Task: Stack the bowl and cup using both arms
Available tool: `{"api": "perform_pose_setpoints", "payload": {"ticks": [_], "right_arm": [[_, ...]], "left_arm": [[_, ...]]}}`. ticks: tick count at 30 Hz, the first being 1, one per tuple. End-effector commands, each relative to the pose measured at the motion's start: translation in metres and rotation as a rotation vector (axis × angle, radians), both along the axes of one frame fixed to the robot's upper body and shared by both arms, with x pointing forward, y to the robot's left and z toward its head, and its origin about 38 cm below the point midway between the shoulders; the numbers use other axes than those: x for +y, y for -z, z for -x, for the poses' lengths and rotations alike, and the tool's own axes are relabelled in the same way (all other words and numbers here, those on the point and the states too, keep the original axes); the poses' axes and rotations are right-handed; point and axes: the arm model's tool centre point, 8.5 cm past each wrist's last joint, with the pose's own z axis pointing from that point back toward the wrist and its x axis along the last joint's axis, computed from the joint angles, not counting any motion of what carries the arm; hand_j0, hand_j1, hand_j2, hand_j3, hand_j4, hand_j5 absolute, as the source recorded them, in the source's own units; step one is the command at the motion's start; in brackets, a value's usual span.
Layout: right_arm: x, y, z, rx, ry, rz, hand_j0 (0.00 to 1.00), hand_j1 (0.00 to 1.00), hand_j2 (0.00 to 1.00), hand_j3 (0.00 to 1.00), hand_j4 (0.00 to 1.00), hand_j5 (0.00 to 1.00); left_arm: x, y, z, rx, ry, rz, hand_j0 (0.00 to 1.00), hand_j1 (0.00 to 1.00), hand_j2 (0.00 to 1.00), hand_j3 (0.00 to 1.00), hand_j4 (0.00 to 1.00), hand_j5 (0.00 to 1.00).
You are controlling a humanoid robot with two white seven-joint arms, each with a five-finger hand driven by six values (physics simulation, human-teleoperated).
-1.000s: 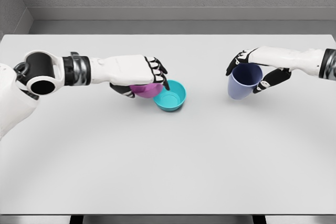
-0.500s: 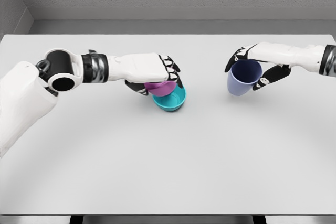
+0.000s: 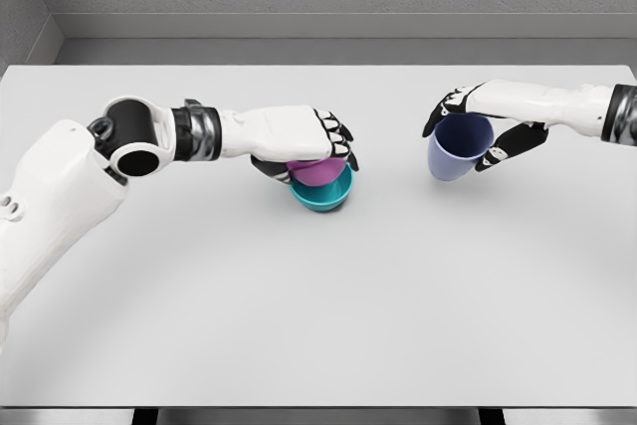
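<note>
A teal bowl [image 3: 328,196] stands on the white table [image 3: 318,296] just left of centre. My left hand [image 3: 317,151] hovers right over it, shut on a purple bowl [image 3: 315,171] whose bottom sits inside the teal bowl's rim. Most of the purple bowl is hidden under the palm. To the right, my right hand [image 3: 476,131] is shut on a blue-lilac cup [image 3: 458,148], held tilted above the table with its dark opening facing up.
The table's grey back wall runs along the top of the view. The table's front edge lies at the bottom.
My left hand has carried the purple bowl rightward, from beside the teal bowl to over and into it. The right hand with the cup has shifted slightly left.
</note>
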Motion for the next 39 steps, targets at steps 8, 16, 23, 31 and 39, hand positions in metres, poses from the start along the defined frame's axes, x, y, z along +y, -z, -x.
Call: {"api": "perform_pose_setpoints", "payload": {"ticks": [8,16,23,31,39], "right_arm": [[0.000,-0.001,0.000,0.002,0.002,-0.007,0.67,0.67,0.67,0.67,0.67,0.67],[0.002,-0.006,-0.002,-0.011,-0.002,-0.008,0.67,0.67,0.67,0.67,0.67,0.67],[0.010,-0.010,0.002,-0.021,-0.028,-0.012,0.67,0.67,0.67,0.67,0.67,0.67],[0.015,-0.010,0.001,-0.025,-0.038,-0.017,0.67,0.67,0.67,0.67,0.67,0.67],[0.030,-0.019,-0.002,-0.050,-0.070,-0.037,0.67,0.67,0.67,0.67,0.67,0.67]], "left_arm": [[-0.001,0.001,0.000,-0.008,-0.004,-0.010,1.00,1.00,1.00,1.00,1.00,1.00],[0.002,-0.016,0.003,-0.043,0.010,0.020,1.00,1.00,1.00,1.00,1.00,1.00],[0.061,-0.057,0.010,-0.057,-0.033,0.098,1.00,1.00,1.00,1.00,1.00,1.00],[0.189,-0.090,0.030,-0.052,-0.270,0.435,1.00,1.00,1.00,1.00,1.00,1.00],[0.264,-0.030,0.051,0.018,-0.547,0.646,1.00,1.00,1.00,1.00,1.00,1.00]]}}
